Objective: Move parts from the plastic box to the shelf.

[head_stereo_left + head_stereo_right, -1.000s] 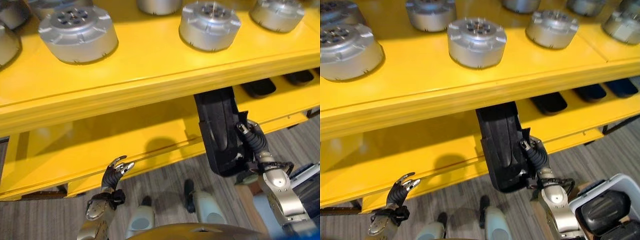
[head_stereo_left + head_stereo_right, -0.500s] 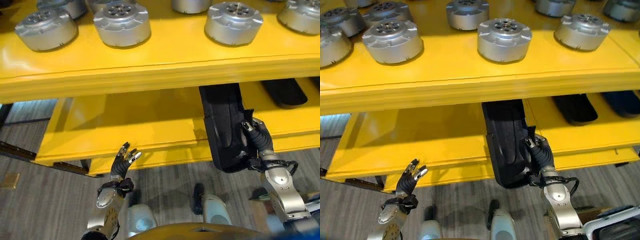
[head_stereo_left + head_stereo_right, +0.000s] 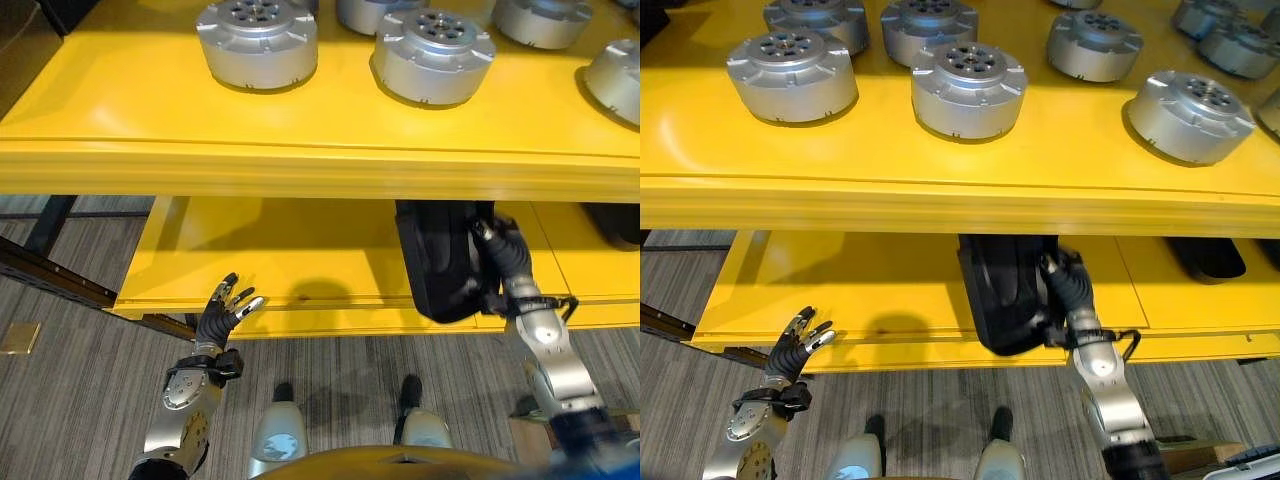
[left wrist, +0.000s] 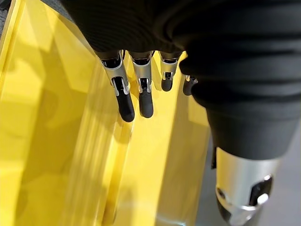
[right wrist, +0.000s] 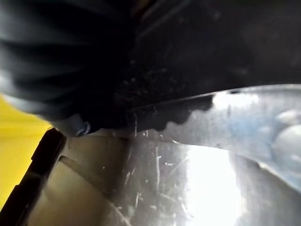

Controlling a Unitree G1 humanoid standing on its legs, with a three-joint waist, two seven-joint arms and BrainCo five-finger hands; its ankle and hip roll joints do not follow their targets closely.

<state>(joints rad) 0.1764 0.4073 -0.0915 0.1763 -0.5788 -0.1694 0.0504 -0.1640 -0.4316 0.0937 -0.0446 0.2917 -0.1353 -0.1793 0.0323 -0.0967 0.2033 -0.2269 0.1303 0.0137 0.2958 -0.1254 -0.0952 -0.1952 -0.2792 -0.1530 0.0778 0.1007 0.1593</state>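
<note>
One black part (image 3: 438,262) is sitting in my right hand (image 3: 500,262) — fingers curled round its side, clamped on it, its far end already reaching under the upper tier onto the lower shelf (image 3: 300,260). I am judging it mid-placement: the near end is overhanging the shelf's front lip, not yet lying flat. My left hand (image 3: 222,312) is hovering above that lip, fingers spread and straight, holding nothing; its wrist view is showing the yellow surface beyond the fingertips (image 4: 125,108).

Progress — other dark parts (image 3: 1205,257) are lying on the lower tier to the right, so some seem done; how many are left I cannot tell. Silver round parts (image 3: 968,88) are crowding the upper shelf (image 3: 940,190).

Room: headroom under the upper edge looks tight. Open yellow floor is lying to the part's left.
</note>
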